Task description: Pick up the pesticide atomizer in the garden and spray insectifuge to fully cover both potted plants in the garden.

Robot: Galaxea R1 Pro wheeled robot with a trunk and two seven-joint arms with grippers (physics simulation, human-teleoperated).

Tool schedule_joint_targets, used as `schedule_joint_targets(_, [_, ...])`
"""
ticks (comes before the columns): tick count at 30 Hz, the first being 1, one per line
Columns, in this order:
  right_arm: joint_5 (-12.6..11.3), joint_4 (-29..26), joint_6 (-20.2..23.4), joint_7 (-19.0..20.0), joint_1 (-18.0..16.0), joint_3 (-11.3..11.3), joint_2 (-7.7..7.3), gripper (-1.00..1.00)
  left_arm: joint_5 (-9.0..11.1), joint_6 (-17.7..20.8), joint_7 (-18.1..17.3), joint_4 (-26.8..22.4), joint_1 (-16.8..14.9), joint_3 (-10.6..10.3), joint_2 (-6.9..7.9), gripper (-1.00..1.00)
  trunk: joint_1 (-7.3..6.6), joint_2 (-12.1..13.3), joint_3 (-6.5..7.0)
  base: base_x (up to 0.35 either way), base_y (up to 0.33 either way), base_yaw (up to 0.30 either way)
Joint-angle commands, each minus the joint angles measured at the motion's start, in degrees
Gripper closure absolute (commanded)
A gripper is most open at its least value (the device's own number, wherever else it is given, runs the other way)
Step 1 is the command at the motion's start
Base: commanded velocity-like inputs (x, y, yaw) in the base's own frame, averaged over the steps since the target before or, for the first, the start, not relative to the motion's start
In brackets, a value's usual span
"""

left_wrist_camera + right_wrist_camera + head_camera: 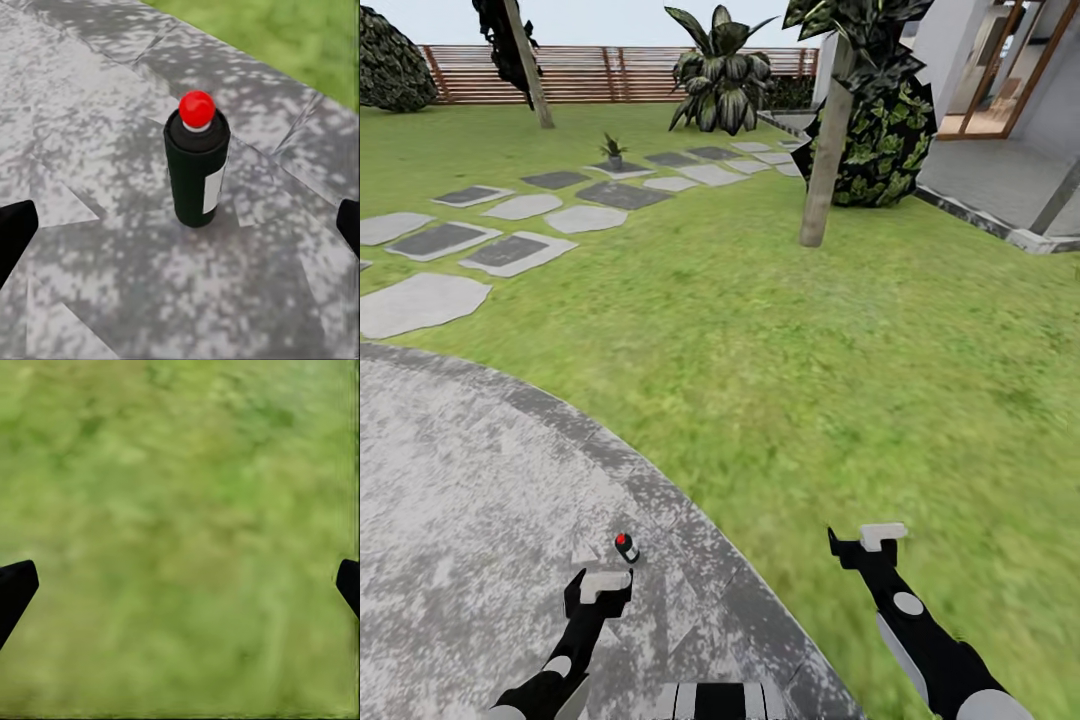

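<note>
The pesticide atomizer point(626, 547) stands upright on the round grey paved patio point(460, 480), near its edge; it has a dark green body, a white label and a red knob on top. In the left wrist view the atomizer point(196, 169) is straight ahead, beyond the fingertips. My left gripper point(598, 585) point(180, 229) is open just short of it, not touching. My right gripper point(865, 545) point(180, 585) is open over bare lawn with nothing between its fingers. One small potted plant point(613, 150) sits far off on a stepping stone.
Grey stepping stones point(520, 250) run across the lawn toward the back. A palm trunk point(822, 160) and a broad-leaved bush point(885, 145) stand ahead on the right, a building terrace point(1000, 190) beyond them. A brown slatted fence point(590, 72) closes the back.
</note>
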Motion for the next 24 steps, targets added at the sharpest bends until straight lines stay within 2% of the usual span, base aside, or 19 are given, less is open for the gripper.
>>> schedule_joint_targets(1, [-0.6, 0.0, -0.2, -0.4, -0.1, 0.5, -0.07, -1.0, -0.2, -0.2, 0.4, 0.0, 0.0, -0.2, 0.02, -1.0, 0.01, 0.0, -0.27, 0.0, 0.0, -0.296])
schedule_joint_targets(5, [-0.6, 0.1, -0.2, -0.5, -0.1, 0.5, -0.05, -1.0, -0.5, -0.2, 0.4, 0.0, 0.0, -0.3, 0.07, -1.0, 0.04, 0.0, -0.44, 0.0, 0.0, -0.207])
schedule_joint_targets(12, [-0.6, 0.0, -0.2, -0.5, -0.1, 0.5, 0.02, -1.0, -1.5, -0.2, 0.4, 0.1, 0.0, -0.2, 0.24, -1.0, 0.04, 0.0, -0.42, 0.032, 0.0, -0.026])
schedule_joint_targets(21, [-0.6, 0.0, -0.2, -0.5, -0.1, 0.5, 0.04, -1.0, -1.5, -0.2, 0.4, 0.1, 0.0, -0.2, 0.35, -1.0, 0.04, 0.0, -0.42, 0.288, 0.0, -0.001])
schedule_joint_targets(24, [-0.6, 0.0, -0.2, -0.5, -0.1, 0.5, 0.04, -1.0, -1.5, -0.2, 0.4, 0.1, 0.0, -0.2, 0.35, -1.0, 0.04, 0.0, -0.42, 0.124, 0.0, 0.0])
